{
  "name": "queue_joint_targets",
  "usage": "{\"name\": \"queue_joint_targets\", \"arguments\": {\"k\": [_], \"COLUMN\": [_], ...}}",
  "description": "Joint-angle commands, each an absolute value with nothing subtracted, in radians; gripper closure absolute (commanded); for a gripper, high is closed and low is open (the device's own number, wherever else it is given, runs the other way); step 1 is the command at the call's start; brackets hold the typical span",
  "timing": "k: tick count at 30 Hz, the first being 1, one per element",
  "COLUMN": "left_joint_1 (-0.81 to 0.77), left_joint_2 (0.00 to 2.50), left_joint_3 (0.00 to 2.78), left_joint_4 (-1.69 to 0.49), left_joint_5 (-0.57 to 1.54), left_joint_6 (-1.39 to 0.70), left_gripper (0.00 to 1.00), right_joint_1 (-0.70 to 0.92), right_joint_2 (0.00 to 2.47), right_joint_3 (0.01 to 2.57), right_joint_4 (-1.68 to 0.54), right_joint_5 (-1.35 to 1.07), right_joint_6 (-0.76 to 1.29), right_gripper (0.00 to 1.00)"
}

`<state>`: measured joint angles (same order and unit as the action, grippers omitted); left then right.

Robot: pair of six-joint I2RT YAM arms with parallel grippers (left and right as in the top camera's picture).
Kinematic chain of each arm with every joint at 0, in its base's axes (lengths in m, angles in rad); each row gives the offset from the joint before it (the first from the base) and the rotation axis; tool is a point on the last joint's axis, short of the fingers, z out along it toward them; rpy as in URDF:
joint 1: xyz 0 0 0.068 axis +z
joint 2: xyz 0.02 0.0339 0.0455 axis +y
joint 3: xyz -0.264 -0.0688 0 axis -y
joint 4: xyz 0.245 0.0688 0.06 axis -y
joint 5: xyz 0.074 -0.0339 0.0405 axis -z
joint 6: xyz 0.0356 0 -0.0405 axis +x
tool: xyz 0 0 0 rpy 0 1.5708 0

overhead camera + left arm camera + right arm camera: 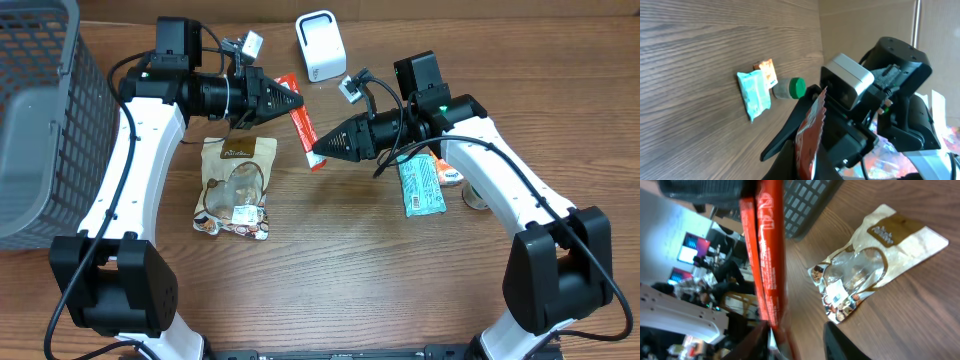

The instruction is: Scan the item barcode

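One flat glossy red packet, woodgrain table

Basket at far-left edge of table. Scanner far-centre. Packet just nr side of scanner, mid-table. Bag left of centre, nearer than packet, right of basket. Pack on right side. Sachet touching pack's right edge, bottle just right of pack, nearer than sachet.
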<state>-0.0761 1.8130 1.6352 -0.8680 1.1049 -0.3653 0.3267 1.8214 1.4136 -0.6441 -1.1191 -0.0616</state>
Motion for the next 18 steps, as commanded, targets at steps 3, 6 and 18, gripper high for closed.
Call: {"name": "queue_joint_targets", "arguments": {"k": [3, 6, 18], "left_joint_1": [-0.072, -0.072, -0.072], "left_joint_2": [1.812, 1.812, 1.812], "left_joint_3": [1.64, 1.64, 1.64], "left_joint_4": [-0.866, -0.863, -0.863], "left_joint_5": [1.154, 1.153, 1.153], "left_joint_6": [-0.367, -0.367, -0.367], "left_gripper": [0.96, 0.96, 0.96], "right_joint_1": [0.344, 0.358, 0.366], "right_joint_2": [1.795, 1.795, 1.795], "right_joint_3": [1.42, 1.42, 1.42], "right_joint_4": [-0.673, -0.696, -0.662], "right_joint_5": [-1.135, -1.139, -1.173], "right_joint_6": [-0.119, -0.162, -0.167], "right_gripper": [0.71, 0.71, 0.85]}}
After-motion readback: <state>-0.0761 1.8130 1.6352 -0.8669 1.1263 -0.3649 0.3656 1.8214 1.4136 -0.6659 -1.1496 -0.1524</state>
